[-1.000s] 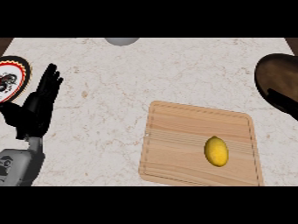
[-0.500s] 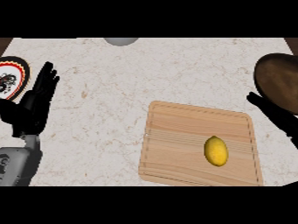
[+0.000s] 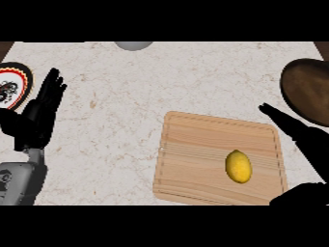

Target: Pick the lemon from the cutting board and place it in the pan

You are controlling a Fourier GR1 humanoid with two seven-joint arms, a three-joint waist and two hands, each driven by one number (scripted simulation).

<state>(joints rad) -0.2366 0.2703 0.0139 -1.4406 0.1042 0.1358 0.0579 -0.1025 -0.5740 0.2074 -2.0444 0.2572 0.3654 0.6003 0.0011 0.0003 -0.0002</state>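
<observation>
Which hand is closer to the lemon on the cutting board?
Right. The right hand is open just beyond the board's right edge, beside the lemon. The left hand rests open far across the counter, near the left edge.

Wooden cutting board (image 3: 195,159); marble-look counter (image 3: 159,82); dark pan (image 3: 316,91).

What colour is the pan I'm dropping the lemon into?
Dark brown, in the head view: the pan sits at the counter's right edge.

Right hand (image 3: 306,140): moved left from the right edge, fingers now straight beside the cutting board (image 3: 195,144), below the pan (image 3: 316,91).
</observation>
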